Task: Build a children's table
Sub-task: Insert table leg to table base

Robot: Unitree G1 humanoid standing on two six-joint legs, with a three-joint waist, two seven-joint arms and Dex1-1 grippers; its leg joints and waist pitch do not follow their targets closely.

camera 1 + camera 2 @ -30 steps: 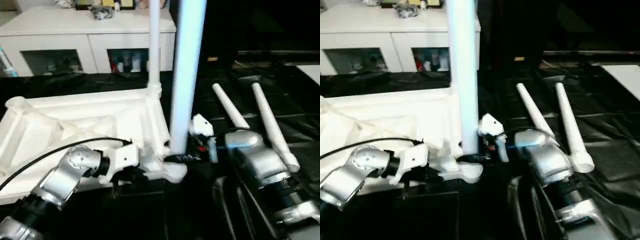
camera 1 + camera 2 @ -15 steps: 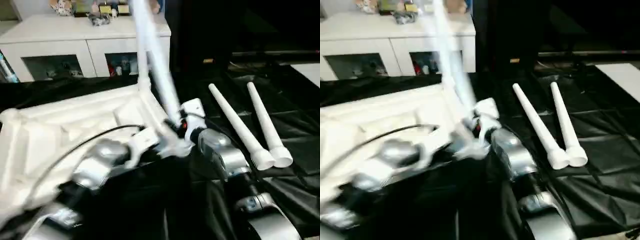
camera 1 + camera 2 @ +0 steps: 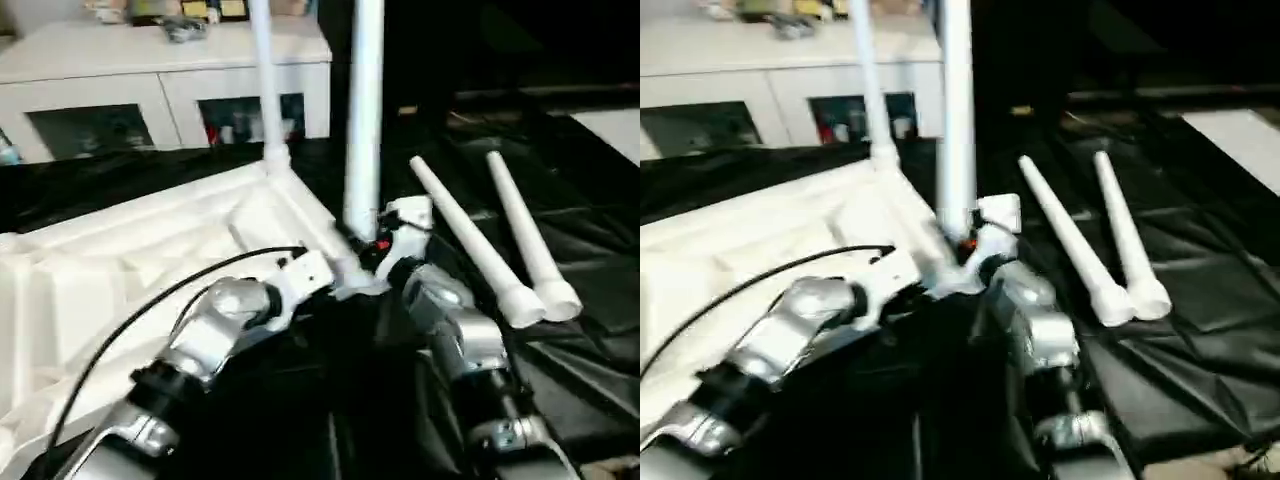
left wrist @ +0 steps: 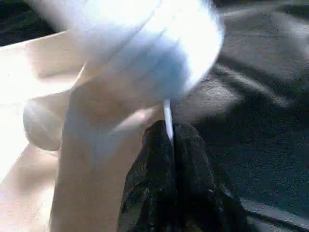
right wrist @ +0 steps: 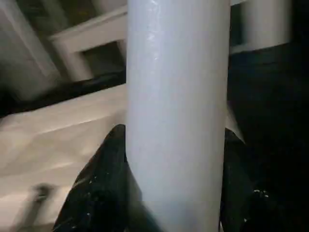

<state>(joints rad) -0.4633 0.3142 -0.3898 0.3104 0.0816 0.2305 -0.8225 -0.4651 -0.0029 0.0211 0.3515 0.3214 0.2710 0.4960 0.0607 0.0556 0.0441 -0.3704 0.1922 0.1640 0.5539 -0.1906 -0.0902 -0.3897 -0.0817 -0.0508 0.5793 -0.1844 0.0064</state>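
Observation:
The children's table top (image 3: pixel 120 250) lies upside down on the black sheet, white and ribbed. One white leg (image 3: pixel 262 80) stands upright in its far corner socket. A second leg (image 3: pixel 365 110) stands upright at the near right corner, and my right gripper (image 3: pixel 368 238) is shut around its lower end; black fingers (image 5: pixel 104 174) flank it on both sides. Beside that same corner, my left gripper (image 3: pixel 335 285) has its fingers (image 4: pixel 154 169) pressed together, with a thin white edge of the table top pinched between them. Two loose legs (image 3: pixel 465 240) (image 3: pixel 525 240) lie side by side to the right.
A black sheet (image 3: pixel 580 200) covers the big table. A white glass-door cabinet (image 3: pixel 150 60) stands behind it with small items on top. A black cable (image 3: pixel 150 300) runs over the table top to my left wrist.
The whole view has shifted. The held leg leaned to the left half a second ago and now stands upright again. Both grips are unchanged.

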